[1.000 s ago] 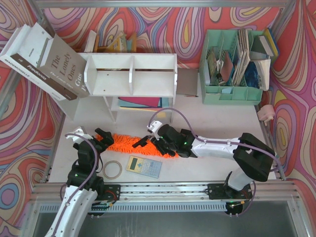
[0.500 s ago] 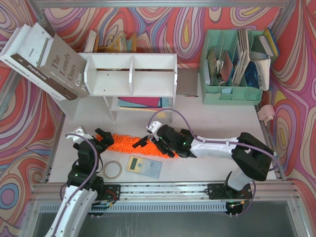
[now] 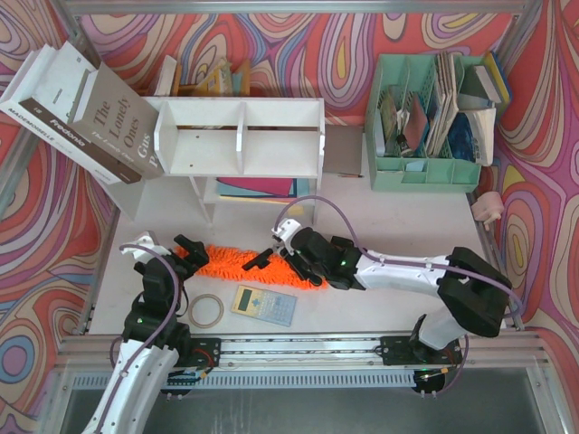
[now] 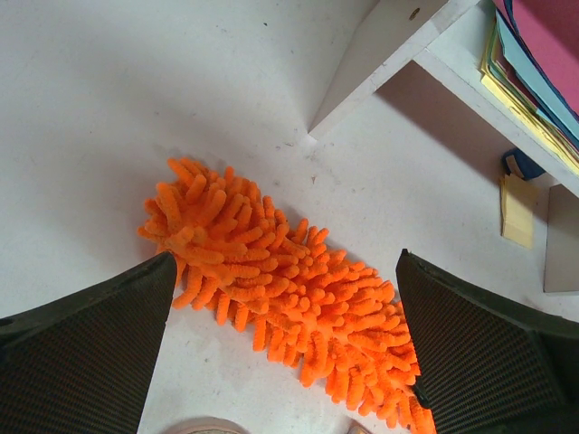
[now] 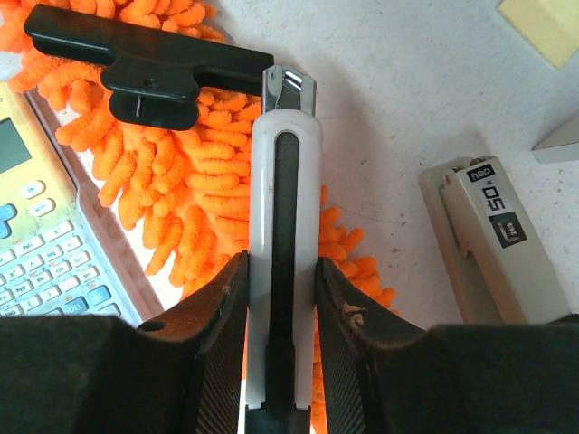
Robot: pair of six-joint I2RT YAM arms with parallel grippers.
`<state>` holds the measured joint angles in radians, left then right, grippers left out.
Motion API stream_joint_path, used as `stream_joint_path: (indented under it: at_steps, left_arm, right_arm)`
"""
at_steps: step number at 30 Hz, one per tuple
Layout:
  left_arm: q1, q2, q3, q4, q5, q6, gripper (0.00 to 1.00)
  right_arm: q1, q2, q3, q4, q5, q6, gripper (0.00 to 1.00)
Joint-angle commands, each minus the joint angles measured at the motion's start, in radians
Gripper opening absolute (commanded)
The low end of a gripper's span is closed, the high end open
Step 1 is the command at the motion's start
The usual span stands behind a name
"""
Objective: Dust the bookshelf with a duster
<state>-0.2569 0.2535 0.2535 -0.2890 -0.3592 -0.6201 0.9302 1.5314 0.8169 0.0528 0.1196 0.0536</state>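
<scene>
The white bookshelf stands at the back left; its foot shows in the left wrist view. The fluffy orange duster lies flat on the table in front of it. My right gripper is shut on a white-and-black handle; a separate black piece rests on the duster's middle. My left gripper is open just above the duster's left end, its jaws on either side of the fluff and not touching it.
A calculator and a tape roll lie near the front edge. A grey stapler lies right of the handle. Large books lean on the shelf's left. A mint-green file organizer stands at the back right.
My right arm's elbow has shifted slightly to the right. Both grippers and the duster stay almost where they were.
</scene>
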Motion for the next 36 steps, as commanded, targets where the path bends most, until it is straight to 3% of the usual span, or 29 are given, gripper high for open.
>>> stream_joint_path:
  at_steps: [1, 12, 29, 36]
  left_arm:
    - [-0.005, -0.005, -0.020, 0.021, 0.008, 0.015, 0.98]
    - [-0.005, 0.023, -0.017, 0.024, -0.003, 0.002, 0.98]
    - [-0.005, 0.065, -0.011, 0.024, -0.002, -0.013, 0.98]
    - [-0.005, 0.096, -0.002, 0.024, 0.003, -0.013, 0.98]
  right_arm:
    - [0.007, -0.055, -0.019, -0.007, 0.043, 0.024, 0.25]
    - [0.007, -0.171, -0.069, -0.043, 0.154, 0.109, 0.24]
    - [-0.003, -0.427, -0.199, -0.201, 0.538, 0.374, 0.26]
    - [-0.171, -0.447, -0.189, -0.269, 0.514, 0.464, 0.24]
